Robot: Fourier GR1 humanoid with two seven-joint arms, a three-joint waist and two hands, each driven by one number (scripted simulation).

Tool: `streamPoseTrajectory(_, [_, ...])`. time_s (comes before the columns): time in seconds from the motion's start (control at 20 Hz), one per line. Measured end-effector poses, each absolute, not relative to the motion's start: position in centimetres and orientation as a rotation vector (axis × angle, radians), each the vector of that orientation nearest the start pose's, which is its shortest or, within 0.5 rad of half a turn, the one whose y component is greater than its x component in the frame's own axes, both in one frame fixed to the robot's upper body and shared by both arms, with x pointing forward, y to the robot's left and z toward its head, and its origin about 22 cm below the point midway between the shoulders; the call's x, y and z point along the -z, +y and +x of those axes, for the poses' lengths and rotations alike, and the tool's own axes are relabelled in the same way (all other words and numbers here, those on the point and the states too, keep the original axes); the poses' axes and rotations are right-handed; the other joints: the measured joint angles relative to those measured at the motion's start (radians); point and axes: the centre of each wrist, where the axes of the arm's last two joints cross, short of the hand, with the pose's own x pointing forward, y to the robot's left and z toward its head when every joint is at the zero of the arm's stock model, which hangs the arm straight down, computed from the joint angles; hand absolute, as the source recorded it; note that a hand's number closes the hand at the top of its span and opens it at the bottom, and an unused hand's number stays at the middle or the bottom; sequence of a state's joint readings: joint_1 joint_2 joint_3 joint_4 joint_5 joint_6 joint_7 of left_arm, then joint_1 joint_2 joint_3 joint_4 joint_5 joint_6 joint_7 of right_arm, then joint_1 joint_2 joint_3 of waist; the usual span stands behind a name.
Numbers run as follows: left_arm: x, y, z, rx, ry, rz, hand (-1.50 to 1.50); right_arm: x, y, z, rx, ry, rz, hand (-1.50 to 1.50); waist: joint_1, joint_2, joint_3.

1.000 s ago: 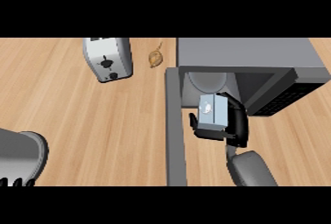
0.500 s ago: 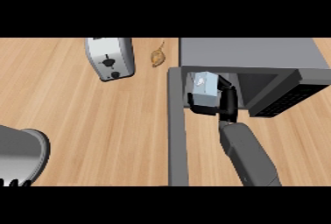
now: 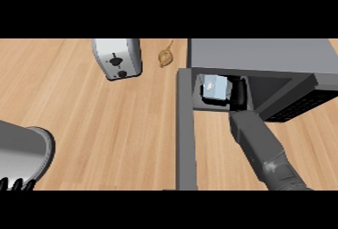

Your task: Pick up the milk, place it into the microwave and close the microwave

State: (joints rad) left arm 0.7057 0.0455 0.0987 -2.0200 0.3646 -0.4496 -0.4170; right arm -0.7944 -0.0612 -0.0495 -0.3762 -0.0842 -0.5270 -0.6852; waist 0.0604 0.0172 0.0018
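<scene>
The milk carton [image 3: 214, 86], white with a pale blue top, is inside the mouth of the grey microwave [image 3: 264, 56]. My right hand [image 3: 238, 95] curls round the carton's right side, with its grey forearm stretching back to the lower right. The microwave's door [image 3: 185, 134] stands swung out toward me, seen edge-on as a long grey bar. My left hand [image 3: 16, 184] shows only as black fingertips at the lower left edge, resting beside a rounded silver object.
A silver toaster [image 3: 118, 58] lies at the back of the wooden counter. A small brown onion [image 3: 165, 56] sits between the toaster and the microwave. The microwave's dark control panel [image 3: 300, 105] faces right of the opening.
My right hand has carried the milk carton up and away from me, from in front of the microwave into its opening. The forearm has stretched out further. The left hand stayed put.
</scene>
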Motion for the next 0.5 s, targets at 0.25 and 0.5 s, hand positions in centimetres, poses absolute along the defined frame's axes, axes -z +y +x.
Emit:
streamPoseTrajectory(0.25, [-1.5, 30.0, 6.5, -0.168, -1.888, -0.226, -1.5, 4.2, -19.4, 39.1, -0.107, -1.78, -0.537, 1.5, 0.022, 0.012, 0.001])
streamPoseTrajectory(0.5, [-1.4, 30.0, 6.6, -0.156, -1.89, -0.241, -1.5, 3.4, -21.0, 39.9, -0.174, -1.798, -0.648, 1.5, 0.04, 0.022, 0.002])
